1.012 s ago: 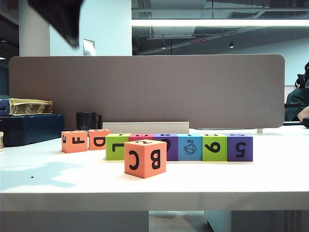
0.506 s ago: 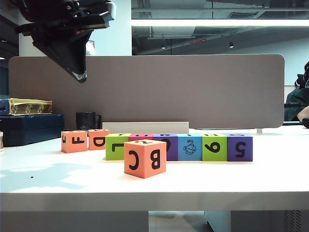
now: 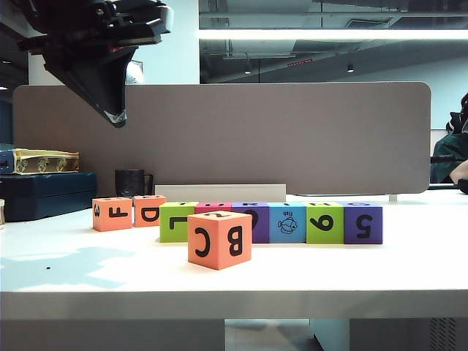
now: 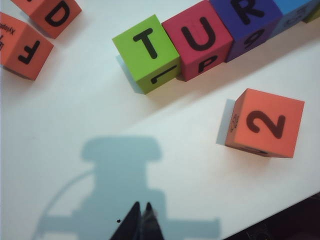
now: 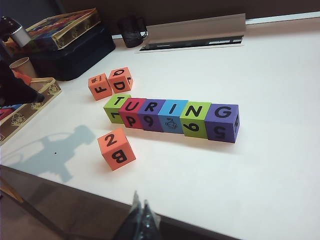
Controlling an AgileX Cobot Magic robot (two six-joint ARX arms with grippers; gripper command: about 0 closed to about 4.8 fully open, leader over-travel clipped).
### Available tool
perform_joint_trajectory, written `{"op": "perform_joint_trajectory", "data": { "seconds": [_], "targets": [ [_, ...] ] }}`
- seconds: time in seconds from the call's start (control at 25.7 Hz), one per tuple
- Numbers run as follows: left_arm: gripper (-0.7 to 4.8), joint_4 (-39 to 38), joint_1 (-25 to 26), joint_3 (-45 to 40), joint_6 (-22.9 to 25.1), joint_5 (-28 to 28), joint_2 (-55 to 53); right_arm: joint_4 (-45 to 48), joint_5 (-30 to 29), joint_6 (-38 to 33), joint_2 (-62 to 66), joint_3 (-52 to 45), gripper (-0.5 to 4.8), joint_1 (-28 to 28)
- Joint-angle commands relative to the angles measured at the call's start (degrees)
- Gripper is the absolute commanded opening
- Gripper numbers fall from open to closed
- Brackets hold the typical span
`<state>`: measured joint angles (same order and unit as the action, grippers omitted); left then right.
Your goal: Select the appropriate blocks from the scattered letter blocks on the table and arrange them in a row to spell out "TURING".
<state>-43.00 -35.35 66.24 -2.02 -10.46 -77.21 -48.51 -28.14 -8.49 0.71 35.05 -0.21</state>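
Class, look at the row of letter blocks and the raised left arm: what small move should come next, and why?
Probably only a retreat: the left tool hangs shut and empty high above the table, so it should likely pull back to rest. The six-block row already reads TURING, touching side by side, with the right tool shut and away from it.

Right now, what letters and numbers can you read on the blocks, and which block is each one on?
"T" top, "L" side: lime green block
"U", "P": magenta block
"R", "9": purple block
"I", fish picture with tiny unreadable word: blue block
"N", "6": second green block
"G", "5": end purple block
"2", "B", "C": big orange block
"F": orange block
"D", "Q": orange block
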Motion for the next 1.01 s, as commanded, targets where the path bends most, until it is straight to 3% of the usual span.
{"op": "perform_joint_trajectory", "data": {
  "seconds": [0.04,0.19,0.62,0.82,0.93,1.01],
  "targets": [
    [-0.06,-3.37,-0.13,0.20,-2.25,0.55,0.24,0.68,-0.02,0.17,-0.57,0.20,-0.01,-0.04],
    [-0.06,-6.84,-0.13,0.17,-2.45,-0.33,0.17,0.70,-0.02,0.17,-0.57,0.20,-0.01,-0.04],
    [-0.06,-2.99,0.04,0.17,-1.42,-15.45,0.17,0.70,0.00,0.17,-0.57,0.20,-0.01,-0.04],
    [0.26,0.94,1.46,0.17,-1.11,-21.59,0.37,0.68,-0.02,0.17,-0.57,0.20,-0.01,-0.04],
    [0.26,3.39,5.62,-1.09,-2.67,-20.26,3.19,0.70,-0.02,0.17,-0.57,0.20,-0.01,-0.04],
    [0.26,5.99,10.25,-4.63,-5.79,-14.27,8.59,0.70,0.00,0.17,-0.57,0.20,-0.01,-0.02]
  ]
}}
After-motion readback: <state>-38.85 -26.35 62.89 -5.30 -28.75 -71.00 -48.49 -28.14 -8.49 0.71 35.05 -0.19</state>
